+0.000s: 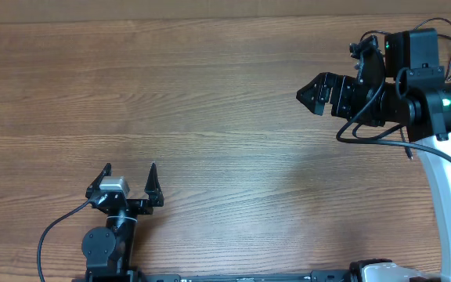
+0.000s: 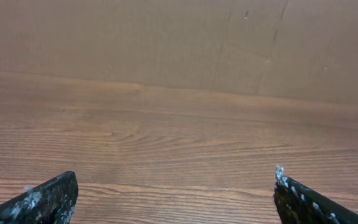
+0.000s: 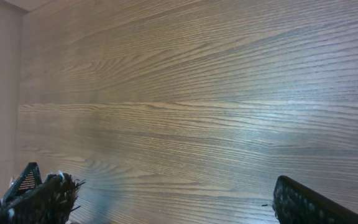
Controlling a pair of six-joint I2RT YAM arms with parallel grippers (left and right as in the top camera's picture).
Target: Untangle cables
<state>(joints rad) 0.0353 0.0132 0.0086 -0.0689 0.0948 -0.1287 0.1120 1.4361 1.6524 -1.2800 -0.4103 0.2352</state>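
The cables are partly in view at the table's back right, by my right arm. My left gripper (image 1: 130, 169) stands near the table's front left, open, with nothing between its fingers. In the left wrist view the left gripper (image 2: 174, 182) has its two dark fingertips far apart over empty wood. My right gripper (image 1: 310, 94) hovers at the back right, pointing left, also open and empty. In the right wrist view the right gripper (image 3: 171, 184) shows only wood grain between its fingertips.
The wooden table (image 1: 210, 102) fills the overhead view. A cardboard wall (image 2: 166, 43) rises behind its far edge. Thick black arm wires (image 1: 374, 129) loop around the right arm, and a wire trails from the left gripper's camera.
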